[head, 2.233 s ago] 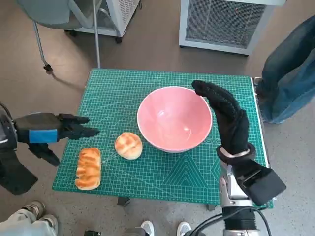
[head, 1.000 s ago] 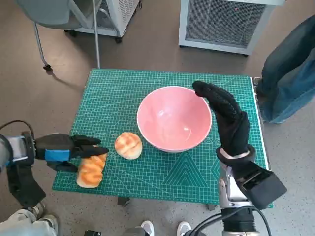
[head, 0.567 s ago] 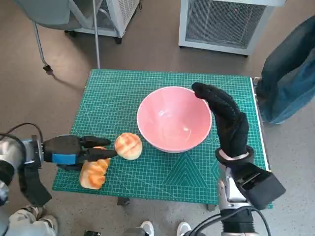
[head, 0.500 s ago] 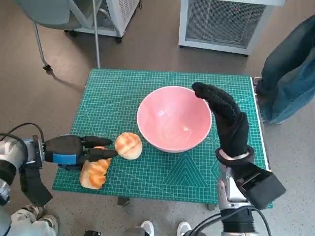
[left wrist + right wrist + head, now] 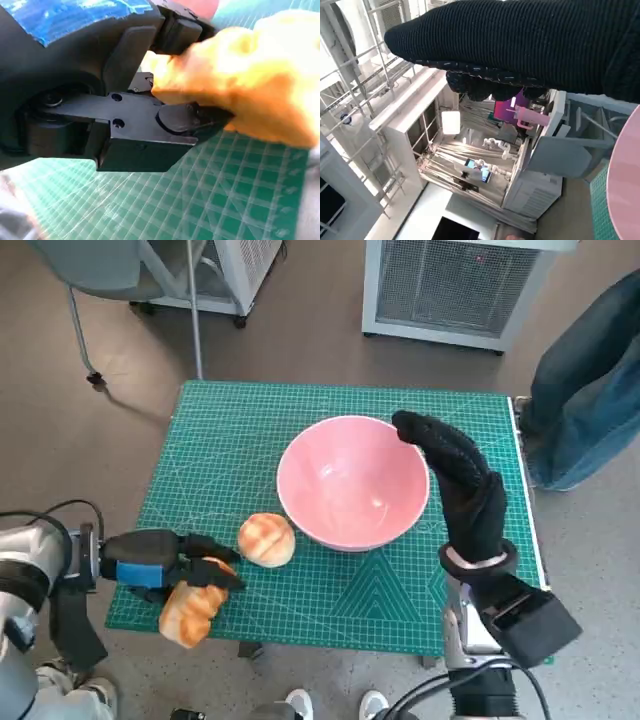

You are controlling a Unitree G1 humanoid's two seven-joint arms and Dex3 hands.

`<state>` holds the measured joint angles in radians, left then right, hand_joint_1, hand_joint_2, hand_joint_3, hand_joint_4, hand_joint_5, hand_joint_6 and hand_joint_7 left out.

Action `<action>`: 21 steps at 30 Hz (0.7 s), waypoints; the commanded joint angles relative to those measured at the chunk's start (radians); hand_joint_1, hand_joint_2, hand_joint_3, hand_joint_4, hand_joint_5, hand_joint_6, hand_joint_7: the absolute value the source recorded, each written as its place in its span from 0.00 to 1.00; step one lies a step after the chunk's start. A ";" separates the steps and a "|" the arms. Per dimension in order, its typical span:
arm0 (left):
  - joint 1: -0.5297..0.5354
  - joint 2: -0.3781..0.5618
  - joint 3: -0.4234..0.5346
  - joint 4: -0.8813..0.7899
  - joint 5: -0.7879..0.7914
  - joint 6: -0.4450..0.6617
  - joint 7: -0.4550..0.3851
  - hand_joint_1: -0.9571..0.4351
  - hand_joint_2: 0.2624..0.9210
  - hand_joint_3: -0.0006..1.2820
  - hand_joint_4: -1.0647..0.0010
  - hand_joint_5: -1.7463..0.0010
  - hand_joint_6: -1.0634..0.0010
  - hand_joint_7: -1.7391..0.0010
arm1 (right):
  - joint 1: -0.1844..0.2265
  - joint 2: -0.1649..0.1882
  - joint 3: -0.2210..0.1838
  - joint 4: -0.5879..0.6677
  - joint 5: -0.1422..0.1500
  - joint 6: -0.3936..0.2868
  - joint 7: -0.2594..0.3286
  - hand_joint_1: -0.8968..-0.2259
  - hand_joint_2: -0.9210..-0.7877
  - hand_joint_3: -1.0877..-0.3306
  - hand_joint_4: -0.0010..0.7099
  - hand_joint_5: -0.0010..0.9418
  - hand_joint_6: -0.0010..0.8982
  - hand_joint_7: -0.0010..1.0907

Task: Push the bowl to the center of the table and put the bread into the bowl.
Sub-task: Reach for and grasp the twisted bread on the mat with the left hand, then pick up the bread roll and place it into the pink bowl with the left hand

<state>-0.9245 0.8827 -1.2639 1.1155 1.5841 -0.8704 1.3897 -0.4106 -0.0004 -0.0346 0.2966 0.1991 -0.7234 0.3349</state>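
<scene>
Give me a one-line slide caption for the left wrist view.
Left hand grips the long bread loaf above the green cutting mat.

The pink bowl [image 5: 353,483] fills the middle of the table [image 5: 230,430], with the right hand [image 5: 455,480] well above its right rim. A round bun [image 5: 266,539] sits just beside the bowl's near-left side, blocking that approach. The table's far-left corner offers open mat.

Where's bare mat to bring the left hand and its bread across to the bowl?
Bare mat runs from the far-left corner to the pink bowl. It is crowded near: the round bun sits between the left hand, gripping the long bread, and the bowl. The right hand hovers high above the bowl's right rim.
</scene>
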 commanded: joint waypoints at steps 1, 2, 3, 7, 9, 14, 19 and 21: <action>0.028 -0.010 -0.056 0.010 0.047 0.011 0.081 0.68 0.98 0.02 0.22 0.48 0.38 0.32 | 0.029 -0.005 -0.003 -0.009 0.005 0.022 -0.009 0.42 0.00 0.36 0.33 0.01 0.00 0.57; 0.022 -0.005 -0.055 0.008 0.043 0.006 0.090 0.68 0.98 0.02 0.22 0.48 0.37 0.32 | 0.030 -0.005 -0.004 -0.011 0.005 0.023 -0.009 0.42 0.00 0.36 0.33 0.01 0.00 0.57; 0.018 -0.001 -0.055 0.008 0.040 0.003 0.097 0.68 0.98 0.01 0.22 0.47 0.36 0.33 | 0.031 -0.005 -0.004 -0.012 0.005 0.023 -0.010 0.42 0.00 0.36 0.33 0.01 0.00 0.57; -0.001 0.023 -0.048 -0.007 0.030 -0.002 0.126 0.68 0.99 0.01 0.23 0.44 0.37 0.33 | 0.030 -0.003 -0.004 -0.007 0.002 0.024 -0.011 0.42 0.00 0.36 0.32 0.01 0.00 0.57; -0.013 0.042 -0.040 -0.030 0.025 -0.009 0.143 0.68 0.99 0.01 0.24 0.44 0.38 0.33 | 0.030 -0.003 -0.005 -0.004 0.004 0.023 -0.009 0.42 0.00 0.36 0.32 0.01 0.00 0.57; -0.048 0.113 -0.005 -0.141 0.014 -0.046 0.193 0.69 0.99 0.01 0.24 0.43 0.38 0.33 | 0.026 -0.004 -0.007 0.007 0.011 0.022 -0.003 0.42 0.00 0.36 0.32 0.00 0.00 0.57; -0.076 0.178 0.068 -0.269 -0.006 -0.059 0.224 0.69 0.99 0.00 0.23 0.45 0.38 0.32 | 0.019 -0.006 -0.010 0.017 0.016 0.021 0.000 0.42 0.00 0.36 0.32 0.00 0.00 0.56; -0.096 0.197 0.116 -0.316 -0.028 -0.079 0.225 0.68 0.98 0.00 0.21 0.47 0.37 0.32 | 0.016 -0.006 -0.011 0.022 0.018 0.022 0.002 0.42 0.00 0.36 0.32 0.00 0.00 0.56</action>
<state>-0.9667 1.0340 -1.2109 0.8661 1.5894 -0.9239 1.5444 -0.4048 -0.0023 -0.0410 0.2978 0.2030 -0.7161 0.3349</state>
